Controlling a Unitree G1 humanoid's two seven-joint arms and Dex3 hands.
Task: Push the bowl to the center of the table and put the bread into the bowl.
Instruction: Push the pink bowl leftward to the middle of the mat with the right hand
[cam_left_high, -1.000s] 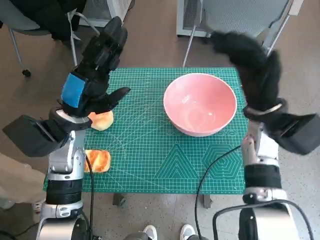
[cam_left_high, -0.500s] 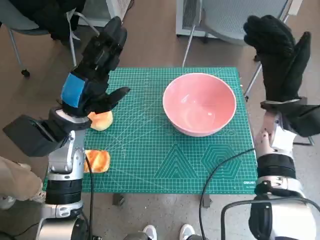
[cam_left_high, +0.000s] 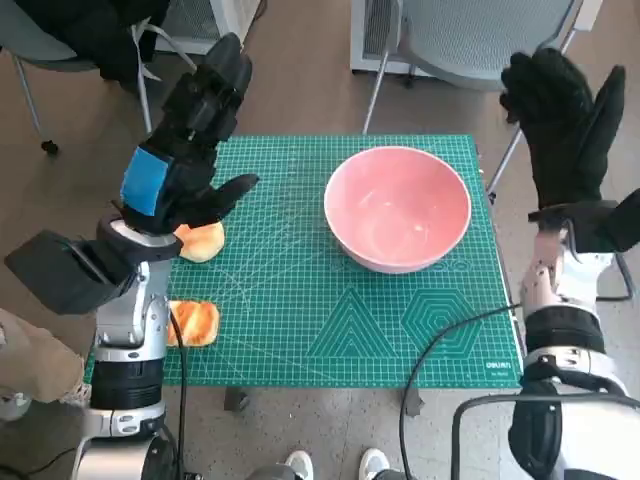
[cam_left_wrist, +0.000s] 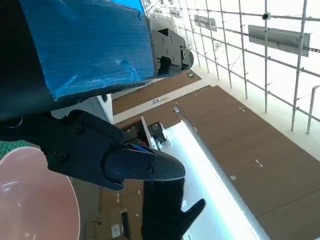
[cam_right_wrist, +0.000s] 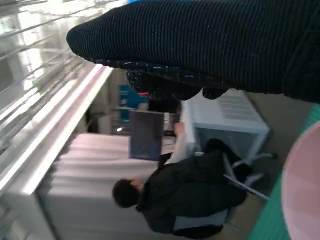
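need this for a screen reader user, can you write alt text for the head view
An empty pink round bowl sits right of centre on a green gridded cutting mat. The blue-taped black left hand is raised over the mat's left side and the black-gloved right hand is raised off its right edge, both holding nothing. Two golden bread pieces lie near the left edge.

A green cutting mat (cam_left_high: 330, 330) covers the table, chairs (cam_left_high: 470, 35) stand on the floor beyond it, and a seated person (cam_right_wrist: 185, 197) in dark clothes is nearby.
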